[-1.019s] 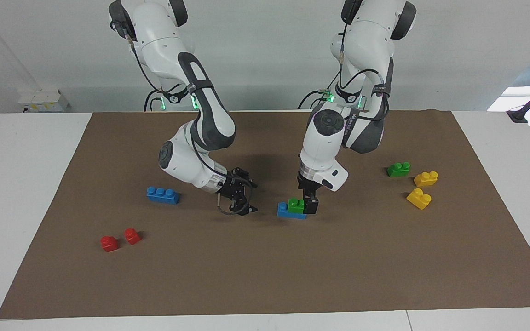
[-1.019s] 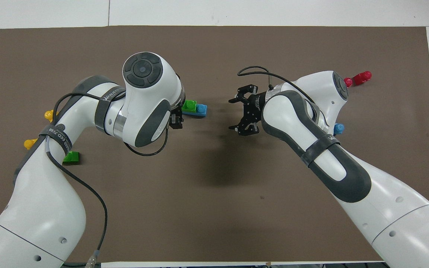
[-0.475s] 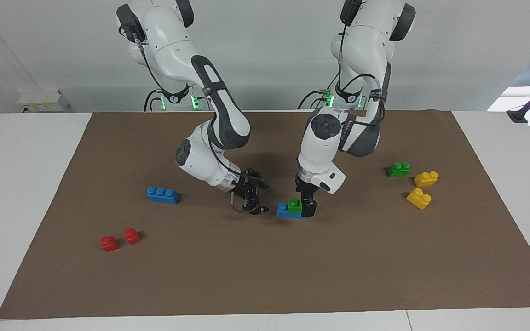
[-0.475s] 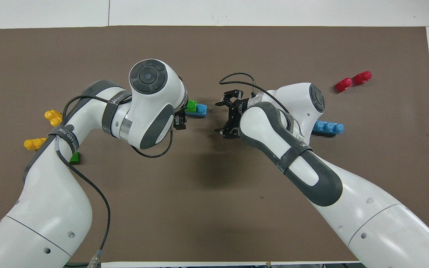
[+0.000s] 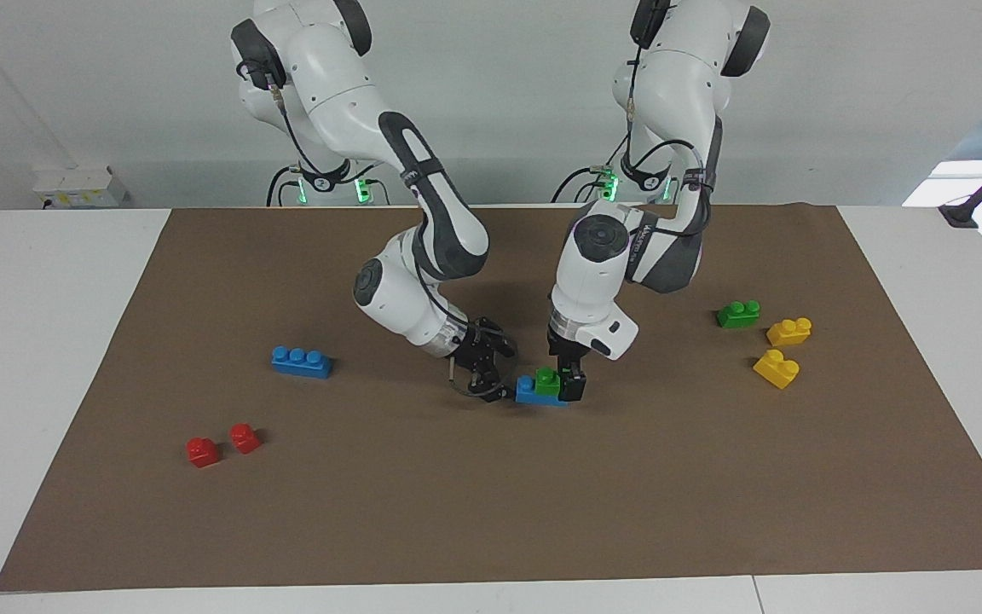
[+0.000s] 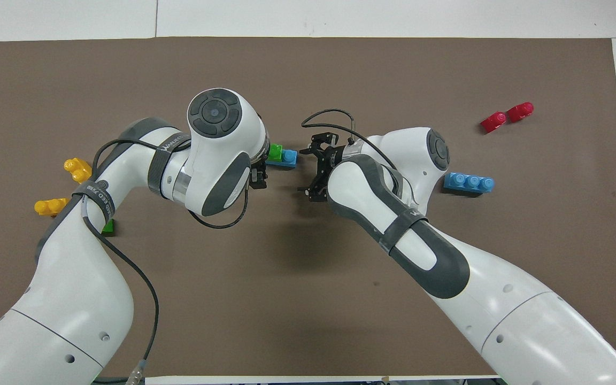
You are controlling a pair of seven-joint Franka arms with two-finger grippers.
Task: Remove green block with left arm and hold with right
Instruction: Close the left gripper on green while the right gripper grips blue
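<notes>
The green block (image 5: 547, 382) sits on one end of a short blue brick (image 5: 532, 393) in the middle of the brown mat; it also shows in the overhead view (image 6: 273, 151). My left gripper (image 5: 568, 388) comes straight down over the green block's end toward the left arm and is open above it; in the overhead view the left gripper (image 6: 260, 171) is mostly under its own wrist. My right gripper (image 5: 498, 368), with the wire loop, is open, low over the mat and close beside the blue brick's free end (image 6: 288, 156), apart from it.
A second green block (image 5: 737, 314) and two yellow bricks (image 5: 788, 331) (image 5: 776, 368) lie toward the left arm's end. A blue three-stud brick (image 5: 302, 362) and two red bricks (image 5: 202, 451) (image 5: 244, 437) lie toward the right arm's end.
My right gripper has moved across the mat toward the stacked bricks, staying open, and now sits right beside the blue brick. My left gripper and the stack have stayed in place.
</notes>
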